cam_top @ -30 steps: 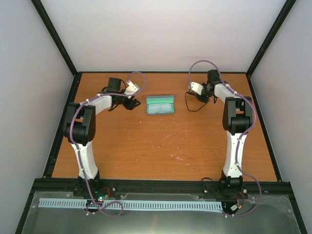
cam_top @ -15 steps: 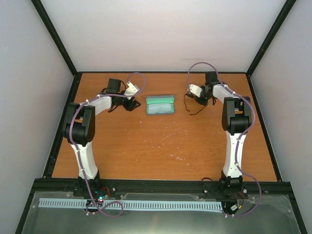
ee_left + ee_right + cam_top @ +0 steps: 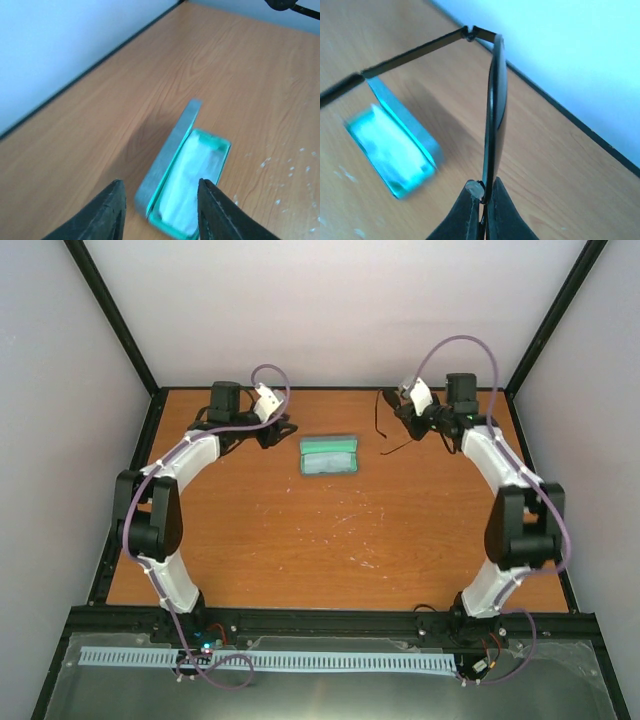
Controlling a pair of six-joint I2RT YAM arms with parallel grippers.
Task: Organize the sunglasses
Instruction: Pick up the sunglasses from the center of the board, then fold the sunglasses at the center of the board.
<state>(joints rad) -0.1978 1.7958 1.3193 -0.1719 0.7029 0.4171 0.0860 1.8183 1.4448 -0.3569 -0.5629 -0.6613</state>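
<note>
The sunglasses [image 3: 495, 100] are a thin black wire pair seen edge-on, pinched at the bridge beside a clear nose pad by my shut right gripper [image 3: 482, 200]. One temple arm [image 3: 412, 54] sticks out to the left. From above, the sunglasses [image 3: 381, 420] hang off the table under my right gripper [image 3: 400, 412], right of the case. The open grey-blue case [image 3: 328, 454] with a green lining holds a pale cloth [image 3: 192, 175]. My left gripper [image 3: 161, 207] stands open above the case's near end with nothing held; from above it [image 3: 280, 428] sits left of the case.
Black frame rails [image 3: 330, 389] edge the orange table [image 3: 330, 540] at the back and sides, with white walls close behind. Both arms reach toward the far edge. White scuff marks [image 3: 355, 530] speckle the table's middle.
Both arms have lifted their grippers. My right gripper has carried the sunglasses up and back. My left gripper's jaws have narrowed somewhat.
</note>
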